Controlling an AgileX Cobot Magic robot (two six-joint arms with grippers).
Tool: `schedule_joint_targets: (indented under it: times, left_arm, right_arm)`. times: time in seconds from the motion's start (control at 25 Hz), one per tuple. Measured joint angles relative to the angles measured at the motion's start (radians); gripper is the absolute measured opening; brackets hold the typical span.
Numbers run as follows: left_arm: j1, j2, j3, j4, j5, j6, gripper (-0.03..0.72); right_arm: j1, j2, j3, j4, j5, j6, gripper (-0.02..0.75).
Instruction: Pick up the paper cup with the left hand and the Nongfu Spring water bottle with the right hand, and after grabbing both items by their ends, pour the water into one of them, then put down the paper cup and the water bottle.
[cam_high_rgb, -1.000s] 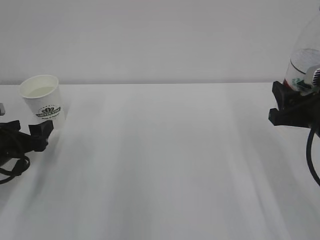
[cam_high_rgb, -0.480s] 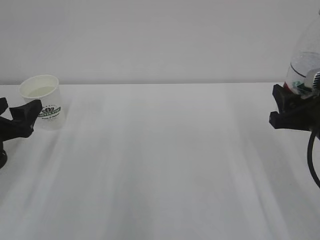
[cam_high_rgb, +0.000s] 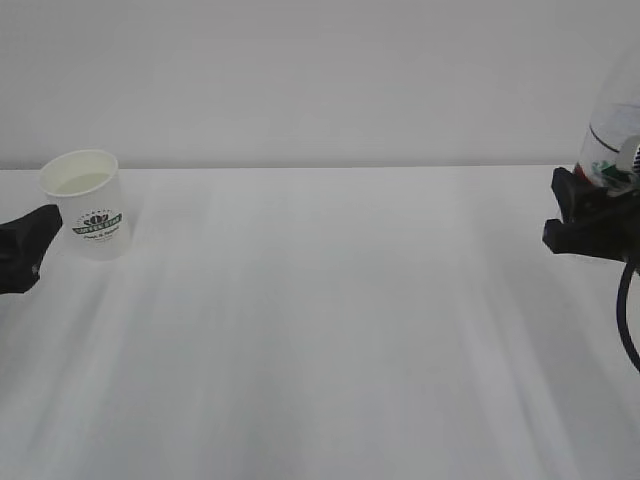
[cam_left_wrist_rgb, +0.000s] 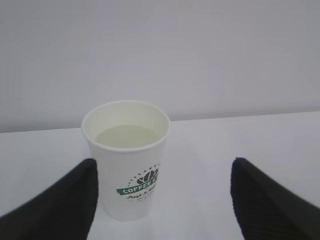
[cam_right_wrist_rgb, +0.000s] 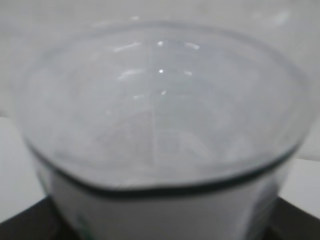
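left hand (cam_left_wrist_rgb: 160, 200) spread wide, clear of the paper cup (cam_left_wrist_rgb: 127, 160); right hand (cam_high_rgb: 590, 215) clamped on the nongfu spring water bottle (cam_high_rgb: 612, 130)

Items on view, by count: 1 paper cup (cam_high_rgb: 88, 203), white with a green logo, holding water (cam_left_wrist_rgb: 126, 136); 1 plastic bottle (cam_high_rgb: 615, 130), clear with a red-and-white label, cut off by the right edge of the exterior view; 2 black grippers, the left hand (cam_high_rgb: 22, 252) at the left edge and the right hand (cam_high_rgb: 592, 216) at the right edge; 1 white table (cam_high_rgb: 320, 330); 1 plain pale wall (cam_high_rgb: 320, 80) behind it.
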Motion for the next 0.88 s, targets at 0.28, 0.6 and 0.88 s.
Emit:
schedule_joint_targets:
  times: [0.28, 0.6, 0.88]
  left_arm:
    - [0.000, -0.020, 0.058, 0.004, 0.000, 0.002, 0.594]
    - [0.000, -0.020, 0.066, 0.035, 0.000, 0.002, 0.591]
    - [0.000, -0.021, 0.066, 0.037, 0.000, 0.002, 0.590]
  right_arm:
    - [0.000, 0.000, 0.000, 0.073, -0.010, 0.007, 0.473]
    - [0.000, 0.000, 0.000, 0.077, -0.029, 0.008, 0.473]
    - [0.000, 0.021, -0.034, 0.079, -0.031, 0.008, 0.473]
